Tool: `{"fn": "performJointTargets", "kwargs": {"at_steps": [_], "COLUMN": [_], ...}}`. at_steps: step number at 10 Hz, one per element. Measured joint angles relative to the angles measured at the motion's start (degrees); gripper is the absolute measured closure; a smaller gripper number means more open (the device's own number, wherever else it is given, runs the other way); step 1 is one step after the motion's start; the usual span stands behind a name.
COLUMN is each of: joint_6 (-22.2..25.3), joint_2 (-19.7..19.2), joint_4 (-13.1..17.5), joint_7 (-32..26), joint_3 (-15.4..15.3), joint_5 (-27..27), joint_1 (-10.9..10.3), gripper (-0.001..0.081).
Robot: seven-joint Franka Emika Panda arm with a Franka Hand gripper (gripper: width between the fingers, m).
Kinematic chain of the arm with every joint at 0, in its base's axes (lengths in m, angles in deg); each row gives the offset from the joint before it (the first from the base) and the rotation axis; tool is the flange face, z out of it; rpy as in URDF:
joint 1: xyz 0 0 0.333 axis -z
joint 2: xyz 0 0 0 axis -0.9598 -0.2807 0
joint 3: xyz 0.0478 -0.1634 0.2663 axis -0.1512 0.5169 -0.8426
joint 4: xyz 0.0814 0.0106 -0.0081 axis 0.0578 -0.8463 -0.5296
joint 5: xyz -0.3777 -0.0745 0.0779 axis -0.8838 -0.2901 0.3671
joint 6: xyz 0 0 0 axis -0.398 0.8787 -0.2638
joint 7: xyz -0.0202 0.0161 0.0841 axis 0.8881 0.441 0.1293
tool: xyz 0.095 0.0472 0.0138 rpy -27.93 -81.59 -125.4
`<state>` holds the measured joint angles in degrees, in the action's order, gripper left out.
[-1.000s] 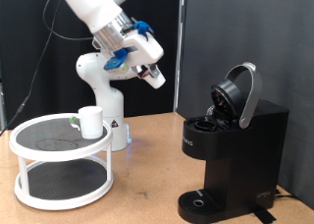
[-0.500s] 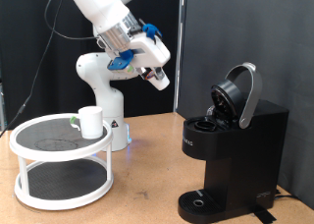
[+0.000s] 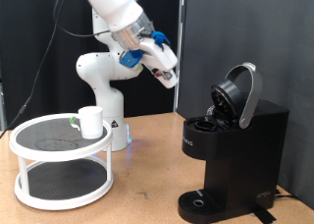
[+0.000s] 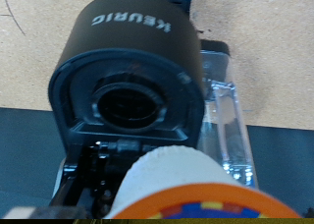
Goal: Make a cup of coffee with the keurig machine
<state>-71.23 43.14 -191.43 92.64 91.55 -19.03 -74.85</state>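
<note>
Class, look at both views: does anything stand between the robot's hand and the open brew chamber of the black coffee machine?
Nothing visible does. The hand hangs in open air toward the exterior view's left of the boxy black Keurig machine, whose rounded lid is raised. The white cylindrical mug sits apart on the white round rack.

Open air separates the gripper from the keurig machine, whose raised lid overhangs the chamber.

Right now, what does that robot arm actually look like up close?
The arm is glossy white with rounded, chunky segments on a white base bolted to the table. Near its end sit bright blue parts and a grey ring. The gripper is white with pale fingers. Dark cables hang behind it.
</note>
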Motion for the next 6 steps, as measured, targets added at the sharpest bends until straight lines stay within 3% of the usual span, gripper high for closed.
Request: {"fn": "performJointTargets", "kwargs": {"at_steps": [6], "joint_6": [-4.0], "joint_2": [-0.9], "joint_4": [1.4], "joint_7": [3.8], "joint_3": [-4.9], "joint_5": [-1.1], "joint_1": [-0.9], "gripper": [0.0343]}}
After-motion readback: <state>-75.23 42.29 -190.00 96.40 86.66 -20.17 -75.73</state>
